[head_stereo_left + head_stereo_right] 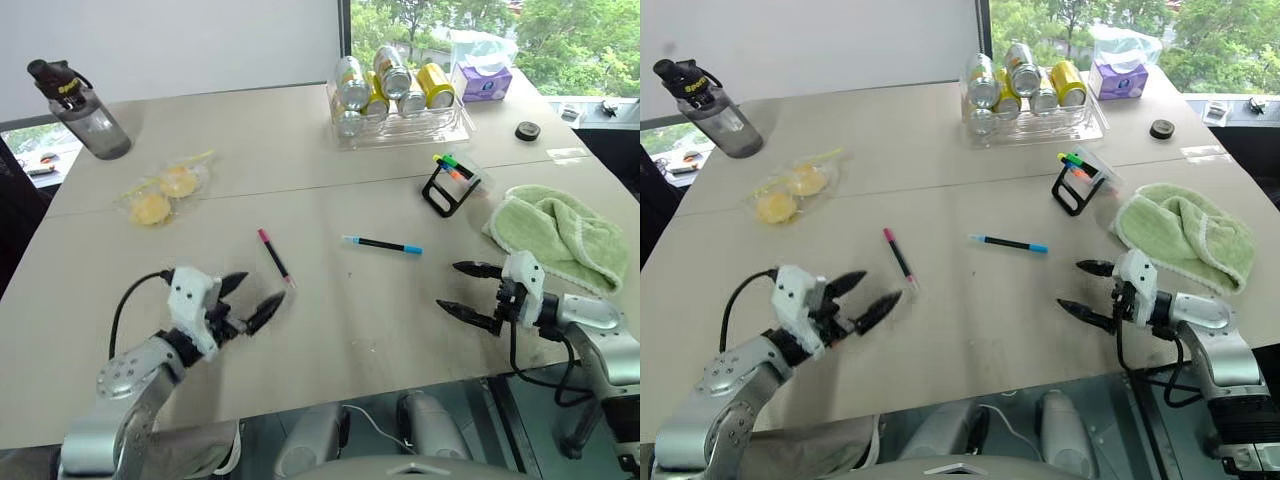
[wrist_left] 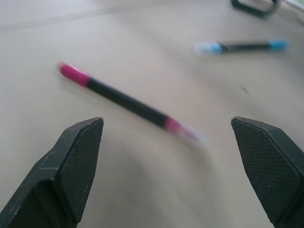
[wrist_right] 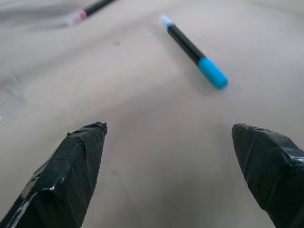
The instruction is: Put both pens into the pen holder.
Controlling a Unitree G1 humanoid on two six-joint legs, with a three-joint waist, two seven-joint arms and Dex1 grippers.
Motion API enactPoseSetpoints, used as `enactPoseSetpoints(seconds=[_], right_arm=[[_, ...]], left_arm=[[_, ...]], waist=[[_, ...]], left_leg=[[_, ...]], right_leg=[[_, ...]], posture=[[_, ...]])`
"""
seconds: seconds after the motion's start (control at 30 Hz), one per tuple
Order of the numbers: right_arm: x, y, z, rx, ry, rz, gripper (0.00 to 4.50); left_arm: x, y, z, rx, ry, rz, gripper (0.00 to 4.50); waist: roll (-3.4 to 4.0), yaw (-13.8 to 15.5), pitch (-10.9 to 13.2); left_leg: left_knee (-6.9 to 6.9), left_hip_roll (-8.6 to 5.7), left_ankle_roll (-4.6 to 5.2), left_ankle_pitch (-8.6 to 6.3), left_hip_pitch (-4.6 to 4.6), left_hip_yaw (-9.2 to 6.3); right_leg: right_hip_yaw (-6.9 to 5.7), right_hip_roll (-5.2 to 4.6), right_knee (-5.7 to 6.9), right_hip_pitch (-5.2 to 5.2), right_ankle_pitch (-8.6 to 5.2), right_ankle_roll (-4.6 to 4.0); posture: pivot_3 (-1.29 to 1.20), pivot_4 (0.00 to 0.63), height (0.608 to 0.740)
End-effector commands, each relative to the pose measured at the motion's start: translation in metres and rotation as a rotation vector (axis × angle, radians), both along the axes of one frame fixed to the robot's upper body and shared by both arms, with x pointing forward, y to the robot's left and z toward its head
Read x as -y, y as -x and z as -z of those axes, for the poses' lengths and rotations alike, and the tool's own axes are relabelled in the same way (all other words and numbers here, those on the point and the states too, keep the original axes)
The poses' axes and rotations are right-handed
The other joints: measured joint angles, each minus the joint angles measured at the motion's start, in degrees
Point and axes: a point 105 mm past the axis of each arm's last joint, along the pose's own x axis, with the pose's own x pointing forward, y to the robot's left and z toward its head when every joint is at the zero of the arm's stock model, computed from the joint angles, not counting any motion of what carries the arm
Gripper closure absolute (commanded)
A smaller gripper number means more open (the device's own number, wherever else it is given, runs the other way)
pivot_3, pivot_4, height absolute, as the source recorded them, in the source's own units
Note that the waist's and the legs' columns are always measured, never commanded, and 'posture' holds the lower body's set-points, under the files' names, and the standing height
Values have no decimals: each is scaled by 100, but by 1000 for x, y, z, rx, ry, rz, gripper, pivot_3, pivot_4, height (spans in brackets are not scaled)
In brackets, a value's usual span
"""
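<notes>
The pink-capped pen (image 1: 274, 257) and blue-capped pen (image 1: 382, 244) lie apart on the worktop (image 1: 330, 320), the pen holder (image 1: 446, 188) standing beyond them beside the green towel (image 1: 556, 234). The left end effector (image 1: 250, 296) gapes empty near the pink one; the right end effector (image 1: 464, 289) gapes empty too

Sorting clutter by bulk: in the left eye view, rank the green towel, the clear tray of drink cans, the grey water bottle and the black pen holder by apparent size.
1. Clear tray of drink cans and green towel: too alike to rank.
2. Grey water bottle.
3. Black pen holder.
</notes>
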Motion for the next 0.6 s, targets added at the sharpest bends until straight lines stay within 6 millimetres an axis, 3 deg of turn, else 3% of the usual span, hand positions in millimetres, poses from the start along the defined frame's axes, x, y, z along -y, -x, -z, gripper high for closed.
enactPoseSetpoints(seconds=[0.03, 0.17, 0.4, 0.6], right_arm=[[-10, 8, -34, 41, -120, -43, 0], [-22, 19, -48, 27, -126, -115, 0], [-31, 15, -64, 63, -120, -140, 0], [-29, 18, -60, 43, -81, -159, 0]], left_arm=[[-7, -12, -20, 36, 77, -102, 60], [-11, -29, -26, 20, 65, -231, 60], [-8, -47, 15, -201, -62, -491, 60], [5, -54, 27, -279, -59, -575, 60]], waist=[[0, 0, 0], [-4, -1, 1], [-11, 4, 0], [-16, 15, -2]], left_leg=[[0, -1, 0, 0, 0, 1], [1, -1, 0, 0, -1, 0], [2, -3, 0, 0, 0, 2], [2, -4, -1, 0, -1, 2]], right_leg=[[0, 0, 0, 0, 0, 0], [0, 1, 0, -1, 0, 1], [-3, 2, 0, 0, 2, 3], [-2, 2, 0, -2, 2, 4]], posture=[[0, 150, 739], [0, 150, 739], [0, 150, 739], [0, 150, 739]])
